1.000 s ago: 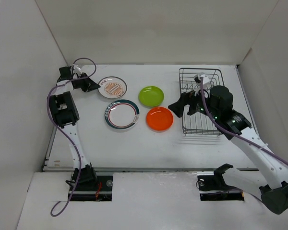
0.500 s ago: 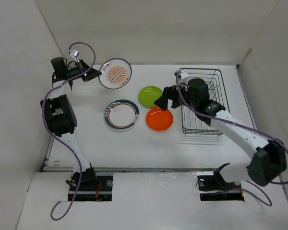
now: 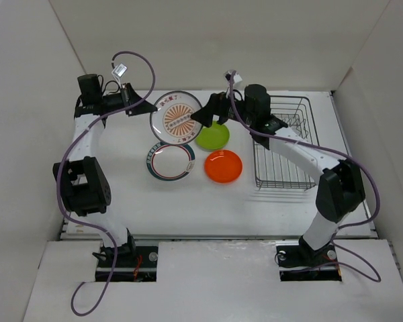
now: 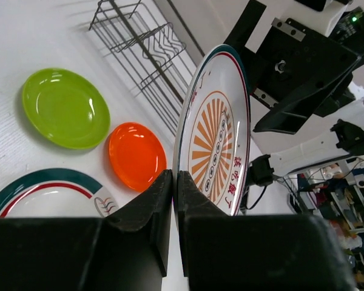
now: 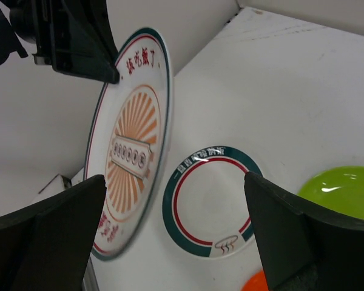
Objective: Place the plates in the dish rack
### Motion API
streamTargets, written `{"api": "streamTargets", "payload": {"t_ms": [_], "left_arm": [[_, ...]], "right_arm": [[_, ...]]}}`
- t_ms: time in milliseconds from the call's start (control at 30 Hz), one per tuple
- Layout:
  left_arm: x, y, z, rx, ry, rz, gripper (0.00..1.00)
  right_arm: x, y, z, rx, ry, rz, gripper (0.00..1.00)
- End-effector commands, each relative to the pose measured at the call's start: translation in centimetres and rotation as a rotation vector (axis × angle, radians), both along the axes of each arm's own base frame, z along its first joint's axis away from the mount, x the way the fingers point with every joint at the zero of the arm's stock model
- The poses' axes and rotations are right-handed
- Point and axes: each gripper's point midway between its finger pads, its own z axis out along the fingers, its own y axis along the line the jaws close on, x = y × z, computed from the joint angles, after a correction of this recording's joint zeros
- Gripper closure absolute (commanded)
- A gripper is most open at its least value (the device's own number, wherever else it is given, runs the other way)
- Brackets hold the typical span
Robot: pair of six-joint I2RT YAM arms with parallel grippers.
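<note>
Above the table (image 3: 188, 208) — left pincer (image 3: 145, 109) pinching patterned plate (image 3: 177, 118), lifted rightward | right pincer (image 3: 203, 113) spread — arrived from dish rack (image 3: 279, 186).

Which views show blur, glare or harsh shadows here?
Left wrist: left fingers dark and soft; glare streaks on the lime green plate and orange plate. Right wrist: right fingers blurred, sunburst plate soft with blurred lower lettering. Top external: even light, sharp throughout, faint shadows.
</note>
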Motion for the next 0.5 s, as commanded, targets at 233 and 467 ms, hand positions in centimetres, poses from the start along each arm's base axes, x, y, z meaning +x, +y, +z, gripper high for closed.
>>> {"api": "streamTargets", "payload": {"t_ms": [233, 467], "left_arm": [[-2.9, -1.5, 0.6, 0.057, -0.068, -0.068, 1.00], [-2.4, -1.7, 1.4, 0.072, -0.074, -0.032, 1.00]], "right_arm": [[-1.5, 3.2, 2.2, 0.121, -0.028, 0.163, 0.60], [-0.7, 2.4, 1.9, 0.129, 0.014, 0.134, 1.00]]}}
